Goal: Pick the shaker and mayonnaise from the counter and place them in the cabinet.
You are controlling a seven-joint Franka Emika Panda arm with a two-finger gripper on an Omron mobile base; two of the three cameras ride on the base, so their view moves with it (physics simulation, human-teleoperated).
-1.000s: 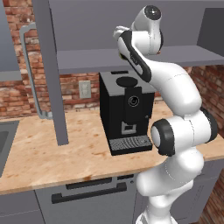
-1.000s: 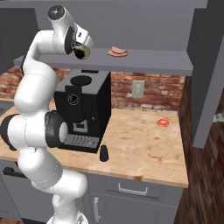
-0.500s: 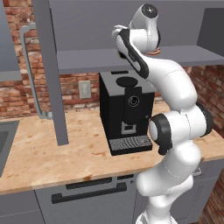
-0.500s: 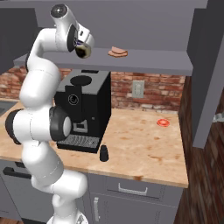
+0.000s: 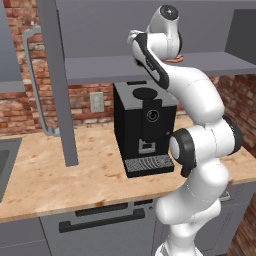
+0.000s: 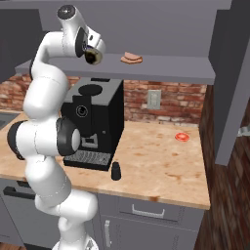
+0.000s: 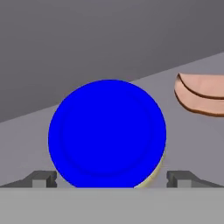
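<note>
Since a second ago the arm's lower joints have turned a little, while the hand has stayed up at the cabinet (image 6: 146, 68) shelf and the things on the surface (image 6: 156, 161) lie where they did.

The surface is a light wood-grain worktop with pinkish mottling, over grey drawers (image 5: 100, 220) with silver handles, backed by a red brick wall (image 6: 166, 100) carrying a pale outlet (image 5: 97, 102). A sink (image 5: 4, 162) edge shows at the far left in the left base view. Above hangs the grey cabinet, its door (image 5: 60, 80) swung open, with a long silver handle (image 5: 36, 80).

A black coffee machine (image 6: 95, 122) stands on the surface, directly below the raised hand. The shaker (image 6: 115, 171) stands upright on the surface just in front of the machine's right corner, near the front edge. A small red round thing (image 6: 181, 136) lies farther right, towards the wall. On the shelf lies a pinkish-brown slice of meat (image 6: 132, 58).

The gripper (image 7: 111, 178) is spread wide, released; in the hand view its fingertips (image 7: 41, 178) stand clear to either side of the mayonnaise (image 7: 107, 133), whose blue lid faces the camera. The jar is at the cabinet shelf, beside the slice of meat; whether it rests on the shelf I cannot tell.
</note>
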